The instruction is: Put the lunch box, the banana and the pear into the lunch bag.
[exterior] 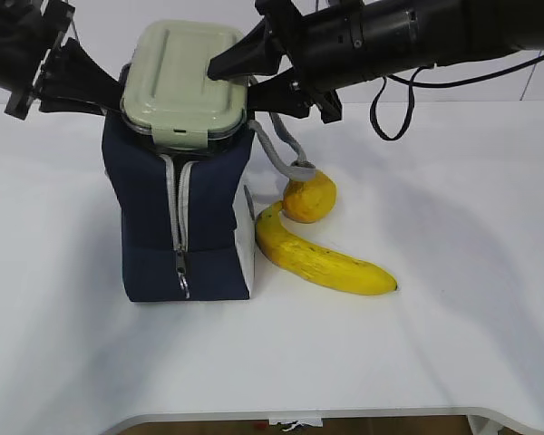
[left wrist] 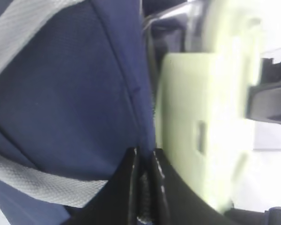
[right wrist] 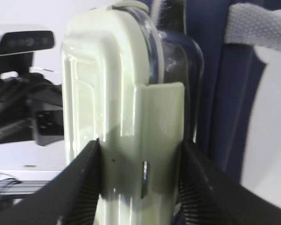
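Note:
The navy lunch bag (exterior: 208, 227) stands upright on the white table. The lunch box (exterior: 181, 82), with its sage-green lid, sits at the bag's open top, partly inside. My right gripper (exterior: 236, 80) is shut on the box's right end; in the right wrist view its jaws (right wrist: 139, 150) clamp the lid and glass (right wrist: 112, 84). My left gripper (exterior: 111, 91) is shut on the bag's top left rim; in the left wrist view it (left wrist: 144, 159) pinches the zipper edge between the blue fabric (left wrist: 75, 93) and the box (left wrist: 196, 117). The pear (exterior: 310, 198) and the banana (exterior: 322, 261) lie on the table right of the bag.
A grey webbing handle (exterior: 281, 149) hangs from the bag's right side towards the pear and shows in the right wrist view (right wrist: 260, 28). A black cable (exterior: 385, 109) hangs under the right arm. The table's front edge (exterior: 299, 415) is near.

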